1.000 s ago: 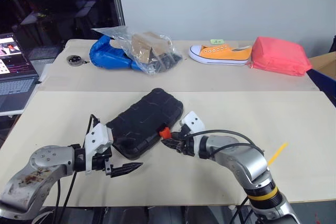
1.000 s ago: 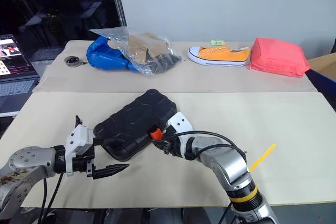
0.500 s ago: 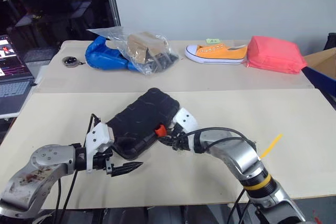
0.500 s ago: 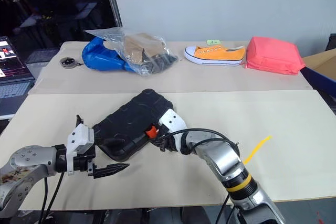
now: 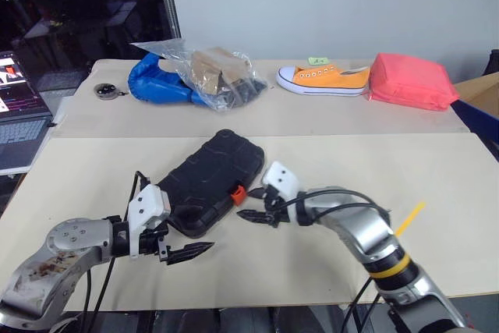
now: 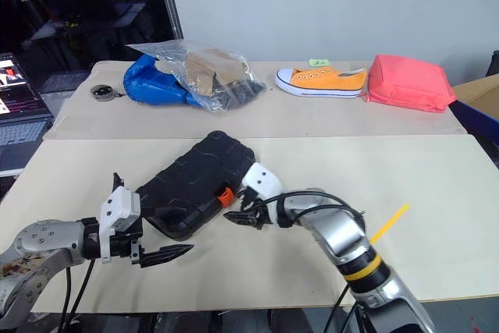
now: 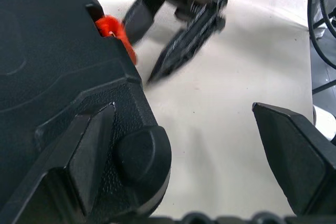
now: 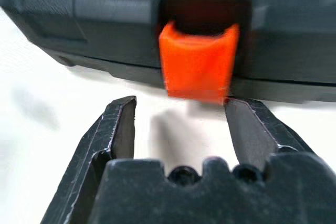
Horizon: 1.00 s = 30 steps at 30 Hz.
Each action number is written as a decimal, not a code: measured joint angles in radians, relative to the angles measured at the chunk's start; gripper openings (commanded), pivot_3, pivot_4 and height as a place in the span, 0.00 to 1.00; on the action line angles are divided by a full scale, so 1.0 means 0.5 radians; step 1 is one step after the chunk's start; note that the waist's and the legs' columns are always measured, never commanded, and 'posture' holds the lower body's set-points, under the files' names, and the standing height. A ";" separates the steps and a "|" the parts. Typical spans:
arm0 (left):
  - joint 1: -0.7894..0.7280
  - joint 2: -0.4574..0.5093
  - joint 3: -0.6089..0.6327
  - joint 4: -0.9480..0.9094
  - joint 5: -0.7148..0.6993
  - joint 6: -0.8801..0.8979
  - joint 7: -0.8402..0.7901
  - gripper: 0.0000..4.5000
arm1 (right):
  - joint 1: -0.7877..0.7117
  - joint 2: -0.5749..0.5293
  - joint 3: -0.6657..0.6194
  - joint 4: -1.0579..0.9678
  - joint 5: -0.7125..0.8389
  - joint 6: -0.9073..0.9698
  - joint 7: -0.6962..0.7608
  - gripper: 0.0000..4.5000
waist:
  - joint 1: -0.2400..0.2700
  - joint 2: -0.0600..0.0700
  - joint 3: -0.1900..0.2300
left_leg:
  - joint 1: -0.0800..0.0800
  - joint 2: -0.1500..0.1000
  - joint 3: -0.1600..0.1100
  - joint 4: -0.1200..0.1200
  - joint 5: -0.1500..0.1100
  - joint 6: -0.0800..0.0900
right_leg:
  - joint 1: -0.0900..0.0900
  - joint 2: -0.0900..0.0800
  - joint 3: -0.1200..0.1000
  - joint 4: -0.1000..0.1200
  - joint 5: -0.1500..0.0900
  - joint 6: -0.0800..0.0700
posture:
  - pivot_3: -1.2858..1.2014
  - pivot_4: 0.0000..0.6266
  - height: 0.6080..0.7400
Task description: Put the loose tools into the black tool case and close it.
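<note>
Two grippers sit low over the near table (image 5: 437, 185), and your black tool case (image 5: 212, 181) lies shut between them, angled across the tabletop with its ribbed shell up. You can see its orange latch (image 5: 238, 192) on the long edge that faces the right arm. Your right gripper (image 5: 251, 203) is just beside that latch, pointing at it; in the right wrist view its fingers (image 8: 118, 129) stand apart with bare table between them and the latch (image 8: 198, 61) just past the tips, not pinched. Your left gripper (image 5: 185, 253) hovers at the case's near corner with its fingers spread wide; in the left wrist view one finger (image 7: 86, 153) lies against the rounded corner of the case (image 7: 58, 72) while the other is well clear over the table, so nothing is gripped. On the far table you have a clear plastic bag (image 5: 210, 72) over a blue bundle (image 5: 160, 83), an orange sneaker (image 5: 323, 79), a pink folded cloth (image 5: 412, 82), and a small round tape measure (image 5: 106, 90).
</note>
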 measured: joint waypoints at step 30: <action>-0.021 -0.034 -0.037 0.091 0.067 -0.134 -0.015 1.00 | 0.019 0.172 -0.090 0.171 0.103 0.042 0.077 0.02 | 0.001 0.000 0.000 | 0.002 0.001 0.000 0.000 0.000 0.000 | 0.001 0.003 0.000 0.003 0.001 -0.001 | 0.52 0.24 1.00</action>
